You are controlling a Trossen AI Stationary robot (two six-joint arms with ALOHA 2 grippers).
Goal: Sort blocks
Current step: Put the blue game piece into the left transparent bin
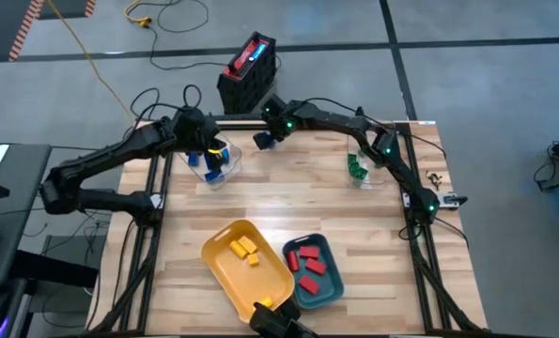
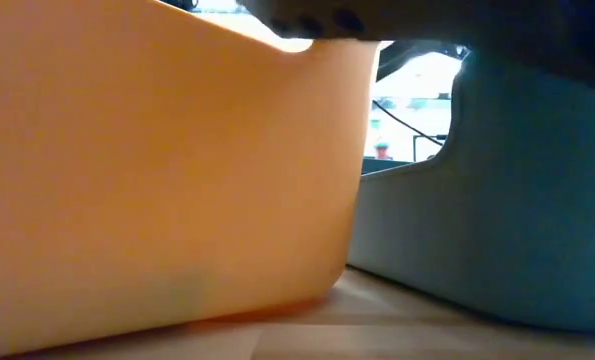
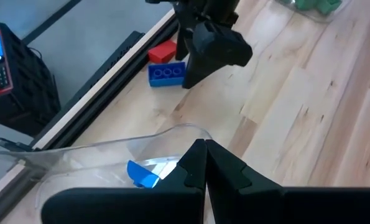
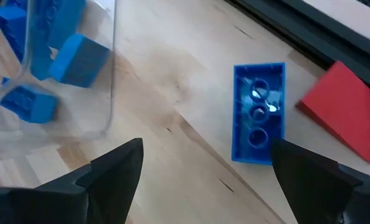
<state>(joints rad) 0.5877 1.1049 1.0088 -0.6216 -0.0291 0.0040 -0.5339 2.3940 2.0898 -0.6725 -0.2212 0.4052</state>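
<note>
Wood table (image 1: 288,202) on grey floor; left gripper (image 3: 204,149) pinched empty, right gripper (image 4: 203,165) spread wide.

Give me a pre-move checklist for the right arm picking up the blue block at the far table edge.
1. Right end effector open: ok, fingers spread wide.
2. Blue block lined up between the fingers: not ok, it sits close to one finger.
3. Block free to lift: ok, red block lies beside it, apart.
4. Drop target, clear container with blue blocks: ok, close by.
5. Left end effector out of the way: cannot tell, it is shut above that container's rim.
</note>
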